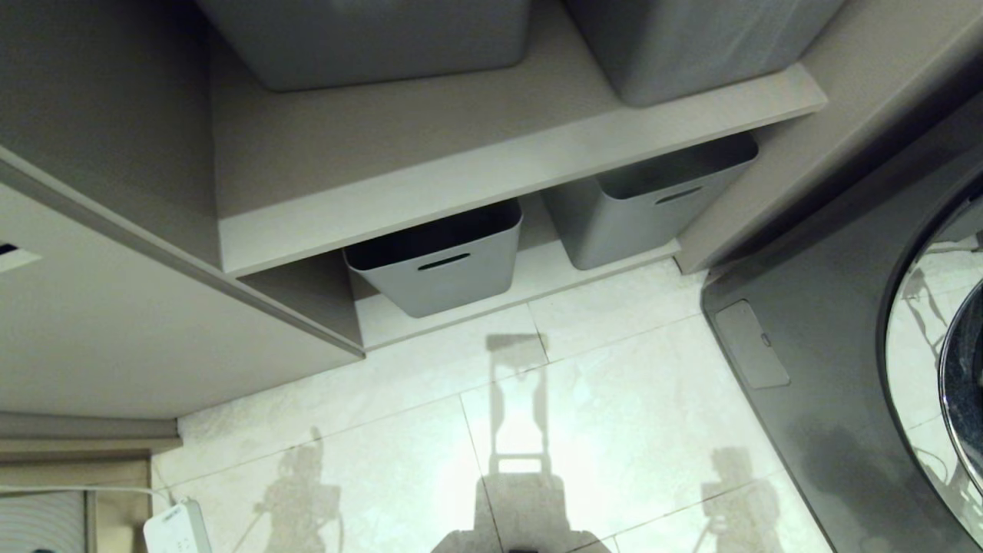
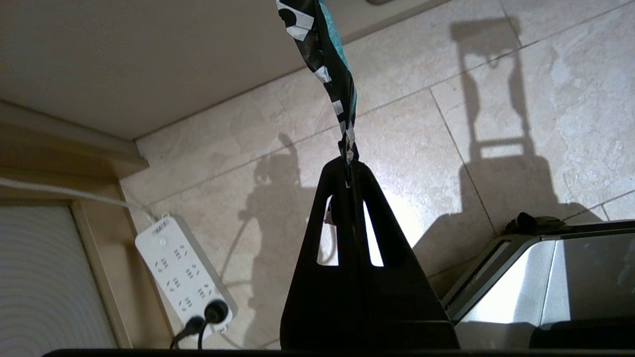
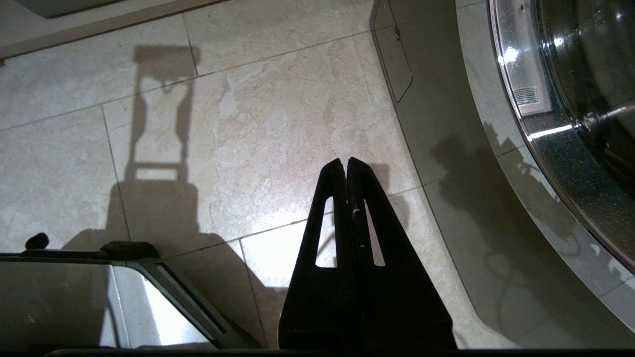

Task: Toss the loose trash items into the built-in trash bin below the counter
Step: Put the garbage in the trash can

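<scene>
Open tiled floor (image 1: 614,399) lay ahead, free for passage. Cabinet front (image 1: 115,330) closed the left; washer body (image 1: 829,369) the right. Shelf (image 1: 499,177) overhung two grey tubs (image 1: 441,265). Power strip (image 2: 183,270) with cable lay low by the left wall.

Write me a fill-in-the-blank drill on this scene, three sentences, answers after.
1. The left gripper is shut on a crinkled ___ plastic wrapper.
2. The right gripper is shut and holds ___.
3. The white power strip lies on the ___ floor.
Answers: turquoise; nothing; tiled
</scene>
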Controlling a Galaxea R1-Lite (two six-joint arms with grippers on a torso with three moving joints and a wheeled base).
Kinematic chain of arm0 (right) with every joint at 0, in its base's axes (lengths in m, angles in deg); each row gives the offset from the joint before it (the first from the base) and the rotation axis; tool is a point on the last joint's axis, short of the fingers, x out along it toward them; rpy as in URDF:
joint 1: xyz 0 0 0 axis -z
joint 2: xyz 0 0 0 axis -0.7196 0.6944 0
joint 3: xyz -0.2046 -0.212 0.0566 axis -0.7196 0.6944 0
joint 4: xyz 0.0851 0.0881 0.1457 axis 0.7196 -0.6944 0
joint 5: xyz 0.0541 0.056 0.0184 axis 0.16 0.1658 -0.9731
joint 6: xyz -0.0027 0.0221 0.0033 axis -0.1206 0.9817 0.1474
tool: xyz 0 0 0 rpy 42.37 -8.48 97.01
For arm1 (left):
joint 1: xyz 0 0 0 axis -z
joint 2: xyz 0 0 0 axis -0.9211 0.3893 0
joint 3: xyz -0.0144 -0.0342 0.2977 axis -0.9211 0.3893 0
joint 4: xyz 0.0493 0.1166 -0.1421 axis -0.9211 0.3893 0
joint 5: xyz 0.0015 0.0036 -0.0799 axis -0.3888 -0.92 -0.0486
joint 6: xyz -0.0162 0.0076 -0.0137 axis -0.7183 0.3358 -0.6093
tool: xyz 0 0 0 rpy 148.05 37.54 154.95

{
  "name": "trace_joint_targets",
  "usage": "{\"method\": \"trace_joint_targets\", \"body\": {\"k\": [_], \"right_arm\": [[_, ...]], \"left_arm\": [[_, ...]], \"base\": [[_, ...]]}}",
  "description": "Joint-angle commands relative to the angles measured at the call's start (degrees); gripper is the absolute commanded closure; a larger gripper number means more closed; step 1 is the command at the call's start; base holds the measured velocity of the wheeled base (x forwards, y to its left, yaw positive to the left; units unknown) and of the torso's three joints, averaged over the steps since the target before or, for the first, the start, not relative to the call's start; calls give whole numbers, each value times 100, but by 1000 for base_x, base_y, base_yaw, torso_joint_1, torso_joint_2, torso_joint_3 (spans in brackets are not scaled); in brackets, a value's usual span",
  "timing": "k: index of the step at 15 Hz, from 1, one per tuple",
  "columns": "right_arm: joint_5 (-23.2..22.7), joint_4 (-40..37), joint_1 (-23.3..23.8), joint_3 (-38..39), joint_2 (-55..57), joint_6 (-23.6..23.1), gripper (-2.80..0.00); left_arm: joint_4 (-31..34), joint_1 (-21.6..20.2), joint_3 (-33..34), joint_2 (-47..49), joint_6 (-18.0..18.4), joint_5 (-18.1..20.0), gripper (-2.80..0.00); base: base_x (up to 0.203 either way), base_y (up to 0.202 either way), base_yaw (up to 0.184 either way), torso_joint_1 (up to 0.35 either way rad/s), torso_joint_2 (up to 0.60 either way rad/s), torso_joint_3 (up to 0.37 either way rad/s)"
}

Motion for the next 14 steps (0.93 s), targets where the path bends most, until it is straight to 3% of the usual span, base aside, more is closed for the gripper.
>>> {"method": "trace_joint_targets", "body": {"k": [1, 14], "right_arm": [[-5, -5, -1, 0, -1, 0, 0], [-5, -5, -1, 0, -1, 0, 0]], "left_arm": [[15, 51, 39, -485, 24, 38, 0], [18, 55, 41, -481, -9, -105, 0]], "base": [[0, 0, 0, 0, 0, 0], [0, 0, 0, 0, 0, 0]]}}
